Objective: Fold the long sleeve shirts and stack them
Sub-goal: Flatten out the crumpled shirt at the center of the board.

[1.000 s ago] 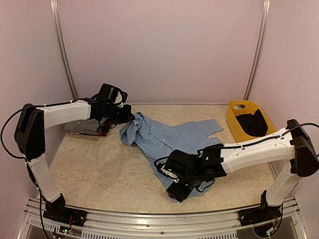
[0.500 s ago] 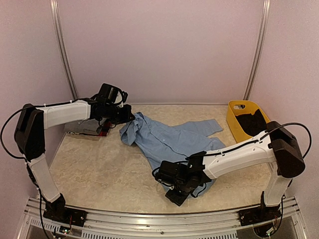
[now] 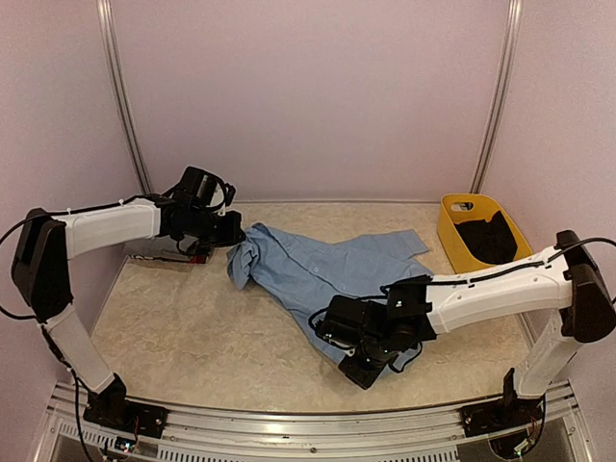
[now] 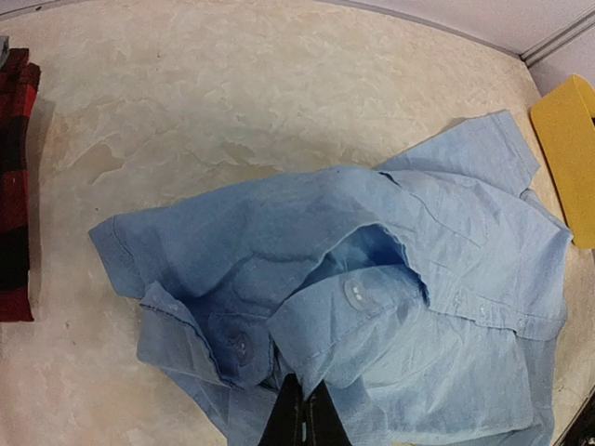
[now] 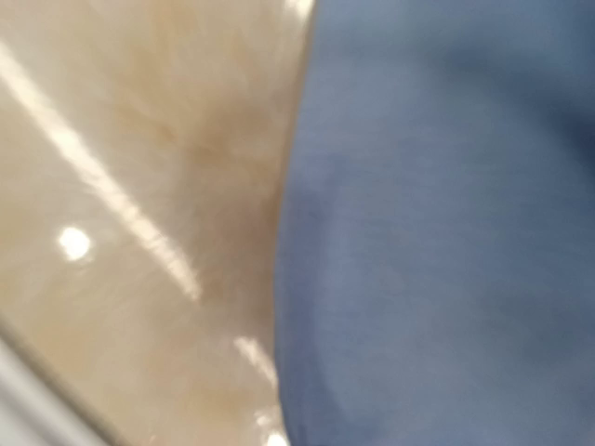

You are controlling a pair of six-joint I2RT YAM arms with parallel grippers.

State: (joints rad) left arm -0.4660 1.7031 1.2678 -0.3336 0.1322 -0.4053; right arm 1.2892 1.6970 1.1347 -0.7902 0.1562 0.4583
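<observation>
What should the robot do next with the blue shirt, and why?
Probably draw the right gripper gently away from the left gripper. The light blue shirt lies bunched and wrinkled. The left gripper is shut on cloth near the collar, and the right one is shut at the near hem and seems to pinch it. Pulling the two apart should stretch the shirt flat for folding.

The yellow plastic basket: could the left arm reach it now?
Probably not: the left gripper is shut on the light blue cloth shirt, and the basket sits far across the table.

Table carries blue shirt, basket, seemingly plaid shirt.
</observation>
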